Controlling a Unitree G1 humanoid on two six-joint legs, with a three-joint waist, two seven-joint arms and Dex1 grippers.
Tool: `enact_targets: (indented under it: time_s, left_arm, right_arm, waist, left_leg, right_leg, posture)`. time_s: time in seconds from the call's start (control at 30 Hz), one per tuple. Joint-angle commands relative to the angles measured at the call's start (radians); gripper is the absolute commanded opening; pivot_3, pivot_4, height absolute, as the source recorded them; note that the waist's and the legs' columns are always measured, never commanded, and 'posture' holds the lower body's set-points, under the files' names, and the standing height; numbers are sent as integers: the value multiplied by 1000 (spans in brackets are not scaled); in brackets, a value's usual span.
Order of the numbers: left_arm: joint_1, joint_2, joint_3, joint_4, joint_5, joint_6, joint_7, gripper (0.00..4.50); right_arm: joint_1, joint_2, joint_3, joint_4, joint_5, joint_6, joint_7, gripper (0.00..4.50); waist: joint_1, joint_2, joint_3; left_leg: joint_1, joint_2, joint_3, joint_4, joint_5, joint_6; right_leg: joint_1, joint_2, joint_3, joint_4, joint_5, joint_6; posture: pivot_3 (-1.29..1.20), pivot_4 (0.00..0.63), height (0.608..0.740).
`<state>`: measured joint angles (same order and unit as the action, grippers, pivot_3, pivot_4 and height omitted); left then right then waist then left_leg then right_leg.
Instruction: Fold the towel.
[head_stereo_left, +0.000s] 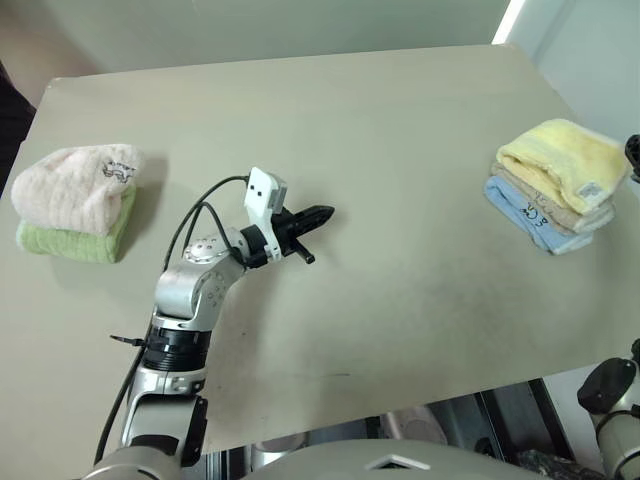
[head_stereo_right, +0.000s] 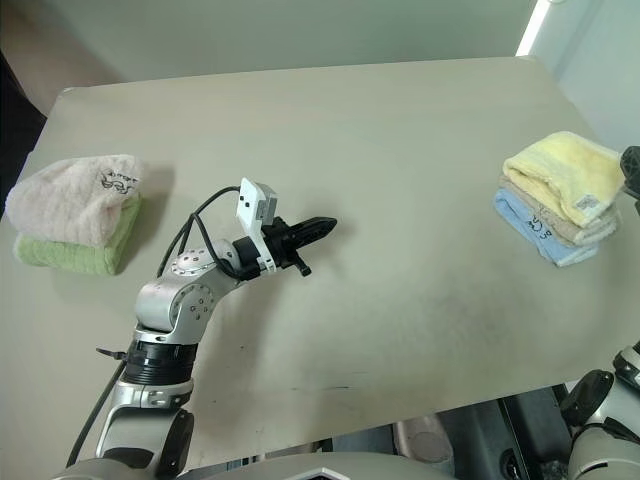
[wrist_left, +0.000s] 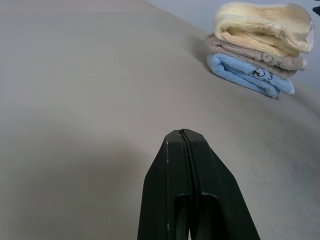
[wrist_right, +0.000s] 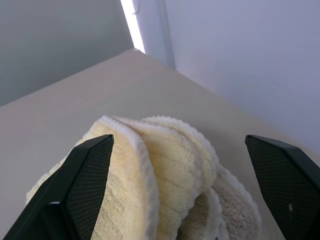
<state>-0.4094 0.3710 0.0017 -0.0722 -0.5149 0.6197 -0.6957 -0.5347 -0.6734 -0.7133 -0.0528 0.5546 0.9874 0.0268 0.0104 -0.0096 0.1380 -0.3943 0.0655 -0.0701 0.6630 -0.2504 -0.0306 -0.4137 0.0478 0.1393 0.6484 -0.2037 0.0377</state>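
The towel (head_stereo_left: 563, 160), pale yellow terry cloth, lies folded on top of a stack at the table's right edge. In the right wrist view its layered folds (wrist_right: 150, 165) sit just beyond my right gripper (wrist_right: 177, 140). That gripper is open, its two black fingers (wrist_right: 85, 175) wide apart with nothing gripped between them. My left gripper (head_stereo_left: 326, 213) is shut and empty, and it hovers over the middle of the table, pointing to the right. In the left wrist view its closed fingertips (wrist_left: 185, 134) aim at bare table, with the towel (wrist_left: 260, 25) off to the upper right.
Under the yellow towel lie a beige towel (head_stereo_left: 565, 212) and a blue one (head_stereo_left: 520, 210). At the table's left, a pink towel (head_stereo_left: 75, 185) rests on a green one (head_stereo_left: 70, 240). The tan table (head_stereo_left: 400, 130) ends close behind the right-hand stack.
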Motion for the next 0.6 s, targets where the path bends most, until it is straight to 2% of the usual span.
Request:
enact_targets:
  time_s: [0.03,0.17,0.6]
  left_arm:
    - [-16,-1,3,-12,2,-22,-11,0]
    - [-30,11,-1,31,30,-61,-21,0]
    - [-31,6,2,40,42,-71,-32,0]
  right_arm:
    - [-3,-19,-4,-40,-1,-25,9,4449]
    - [79,-80,94,-133,-90,-152,76,4449]
    - [87,-76,97,-130,-107,-180,93,4449]
  waist:
    - [0,0,0]
    - [2,1,0]
    - [1,0,0]
  left_leg:
    - [0,0,0,0,0,0]
    - [0,0,0,0,0,0]
    - [0,0,0,1,0,0]
  right_leg:
    - [0,0,0,0,0,0]
    - [0,0,0,0,0,0]
    - [0,0,0,0,0,1]
  posture:
    - [0,150,740]
    - [0,150,740]
    - [0,150,740]
